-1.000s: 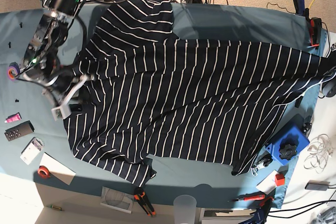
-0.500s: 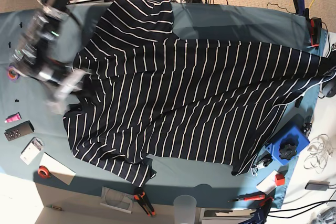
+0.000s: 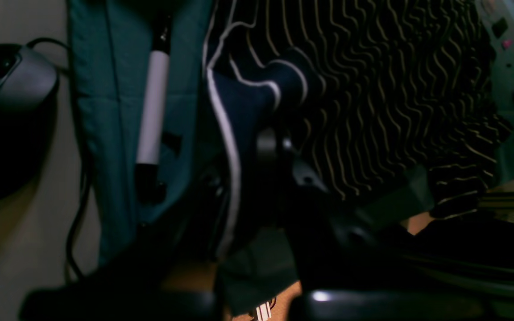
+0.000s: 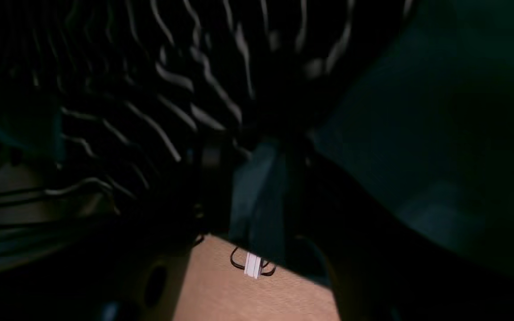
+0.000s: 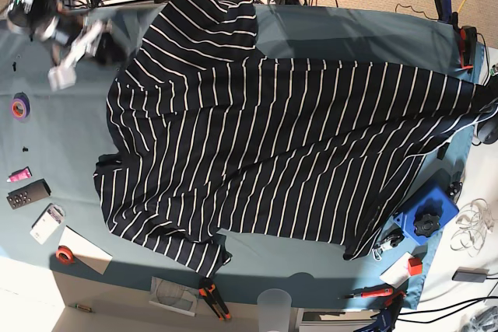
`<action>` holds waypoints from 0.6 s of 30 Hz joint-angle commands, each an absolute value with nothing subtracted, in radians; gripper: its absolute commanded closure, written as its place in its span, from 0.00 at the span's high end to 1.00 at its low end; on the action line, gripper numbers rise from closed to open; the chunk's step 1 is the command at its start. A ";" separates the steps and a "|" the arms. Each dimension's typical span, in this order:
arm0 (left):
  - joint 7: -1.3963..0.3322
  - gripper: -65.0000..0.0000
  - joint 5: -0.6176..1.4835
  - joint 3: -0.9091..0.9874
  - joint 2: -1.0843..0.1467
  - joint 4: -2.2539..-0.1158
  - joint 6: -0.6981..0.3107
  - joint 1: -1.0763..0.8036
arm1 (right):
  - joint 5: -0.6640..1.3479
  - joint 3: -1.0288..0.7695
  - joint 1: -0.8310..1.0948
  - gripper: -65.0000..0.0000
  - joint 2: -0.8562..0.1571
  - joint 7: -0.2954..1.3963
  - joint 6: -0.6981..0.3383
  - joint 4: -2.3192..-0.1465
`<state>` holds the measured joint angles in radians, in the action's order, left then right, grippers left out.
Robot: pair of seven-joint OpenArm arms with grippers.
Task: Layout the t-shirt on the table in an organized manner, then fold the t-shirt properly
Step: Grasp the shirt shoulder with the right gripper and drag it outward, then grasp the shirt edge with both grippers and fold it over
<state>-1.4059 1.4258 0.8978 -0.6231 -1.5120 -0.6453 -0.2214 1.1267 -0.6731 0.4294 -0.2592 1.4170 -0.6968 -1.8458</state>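
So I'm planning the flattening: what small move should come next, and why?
Probably the open right gripper should descend onto the bunched sleeve of the dark white-striped cloth t-shirt near it; the left gripper is pinching the opposite end over the teal-covered table edge.

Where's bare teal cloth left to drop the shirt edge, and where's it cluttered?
Bare patches of the teal-covered table: the far strip above the navy white-striped t-shirt, and the band between its edge and the purple tape roll. Crowded: the near corner by the blue box, and the near edge around the orange-handled pliers and clear cup.
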 commanded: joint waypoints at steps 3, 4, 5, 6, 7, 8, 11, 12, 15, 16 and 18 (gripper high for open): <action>-1.387 0.00 1.452 0.907 -0.651 -1.526 -0.649 -0.216 | 1.069 -0.673 0.460 0.31 -0.252 1.396 -0.698 -1.861; -1.387 0.00 1.452 0.907 -0.651 -1.526 -0.649 -0.216 | 1.043 -0.665 0.472 0.31 -0.246 1.396 -0.698 -1.861; -1.387 0.00 1.452 0.907 -0.651 -1.526 -0.649 -0.216 | 1.025 -0.653 0.484 0.31 -0.241 1.396 -0.698 -1.861; -1.387 0.00 1.452 0.907 -0.651 -1.526 -0.649 -0.216 | 1.021 -0.635 0.493 0.31 -0.241 1.396 -0.698 -1.861; -1.387 0.00 1.452 0.907 -0.651 -1.526 -0.649 -0.216 | 1.020 -0.610 0.502 0.32 -0.242 1.396 -0.698 -1.861; -1.387 0.00 1.452 0.907 -0.651 -1.526 -0.649 -0.216 | 1.020 -0.581 0.506 0.32 -0.242 1.396 -0.698 -1.861; -1.387 0.00 1.452 0.907 -0.651 -1.526 -0.648 -0.216 | 1.019 -0.481 0.510 0.35 -0.242 1.396 -0.698 -1.861; -1.387 0.00 1.452 0.907 -0.651 -1.526 -0.648 -0.216 | 1.020 -0.447 0.509 0.36 -0.242 1.396 -0.698 -1.861; -1.387 0.00 1.452 0.907 -0.651 -1.526 -0.648 -0.216 | 0.991 -0.358 0.510 0.36 -0.241 1.396 -0.698 -1.861; -1.388 0.00 1.452 0.907 -0.651 -1.526 -0.648 -0.216 | 0.951 -0.332 0.510 0.36 -0.241 1.396 -0.698 -1.861; -1.388 0.00 1.452 0.907 -0.651 -1.526 -0.648 -0.216 | 0.845 -0.284 0.510 0.36 -0.241 1.396 -0.697 -1.857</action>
<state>-1.4059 1.4258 0.8978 -0.6231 -1.5120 -0.6453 -0.2211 0.9131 -0.2836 0.5034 -0.2333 1.3483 -0.7090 -1.8610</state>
